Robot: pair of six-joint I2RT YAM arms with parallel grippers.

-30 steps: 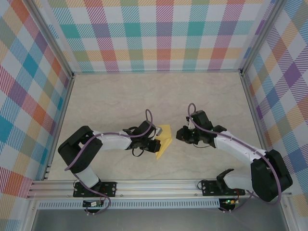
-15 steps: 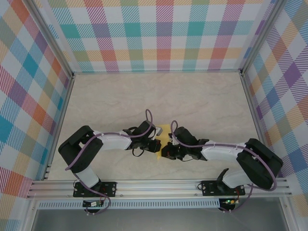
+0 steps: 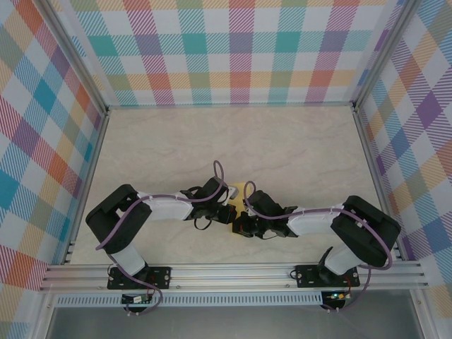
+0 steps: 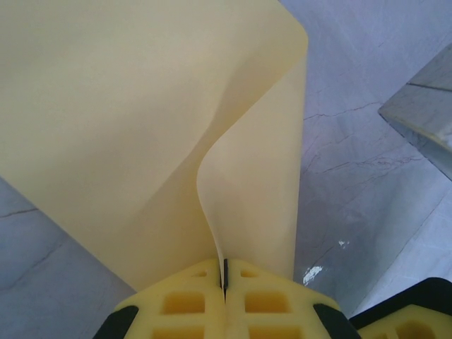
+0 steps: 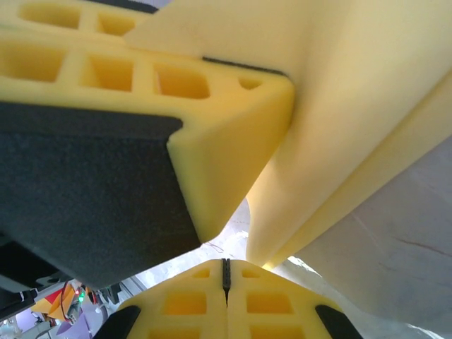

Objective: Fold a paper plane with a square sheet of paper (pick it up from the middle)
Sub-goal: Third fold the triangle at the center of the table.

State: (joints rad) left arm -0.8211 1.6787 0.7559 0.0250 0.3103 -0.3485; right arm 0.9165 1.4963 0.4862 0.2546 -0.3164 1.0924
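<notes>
1. Left hand: jaws fully closed on the thin yellow square sheet of paper. Two flaps spread from the pinch toward 12 o'clock, joined by a soft rounded bend rather than a sharp crease. The sheet looks lifted off the pale marble-look counter.
2. Right hand: jaws closed, pads together. In its wrist view the sheet's lower edge ends just beside the pad tips at 1 o'clock. Can't tell whether any paper is actually caught.
3. Top view: the hands are tip to tip near counter centre, right hand at roughly 4 o'clock of the left. Yellow shows at 1 o'clock of the left hand, plus a sliver at 6 o'clock.
4. Step in hand, my read: getting a second grip on the lifted sheet so both hands can lay in the first fold. This is early in the task, with no pressed crease visible.
5. Doing it well: confirm the right hand has paper before the left lets go. If it missed, reopen and come in deeper past the edge.
6. Put both pinch points on the intended fold line and tension gently. Thin paper buckles or tears easily.
7. Risk: the left hand's foam fingers sit right against the right hand. A clash could drag the sheet askew.
</notes>
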